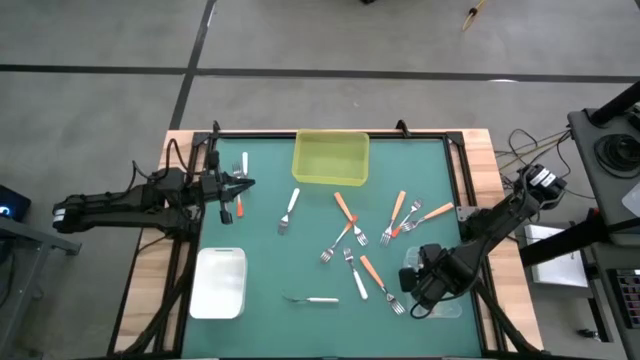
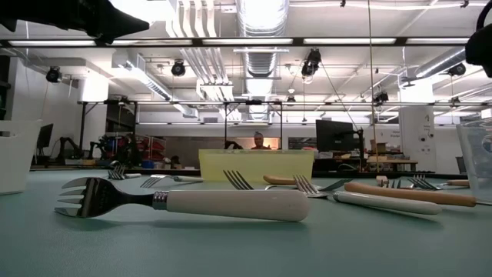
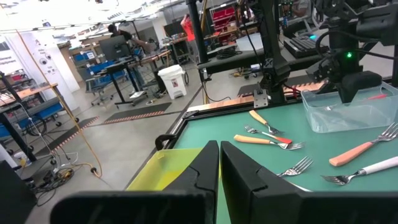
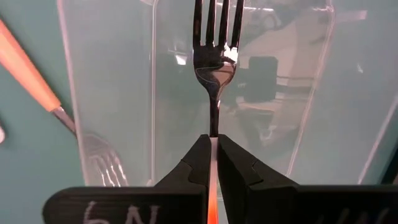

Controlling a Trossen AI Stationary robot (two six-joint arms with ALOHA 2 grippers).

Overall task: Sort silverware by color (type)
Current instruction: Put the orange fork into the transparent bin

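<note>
Green table (image 1: 300, 250), right pincer (image 4: 213, 146) gripping fork (image 4: 214, 56)

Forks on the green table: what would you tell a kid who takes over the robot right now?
Left claw: shut, empty, over the mat's left side beside two forks.
Right claw: shut on a red-orange-handled fork, tines over the clear bin.
Done: no forks visible in the yellow bin or white bin.
Left: drop this fork, then sort the loose forks on the mat.

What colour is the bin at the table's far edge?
Translucent yellow bin, clearest in the high view.
</note>
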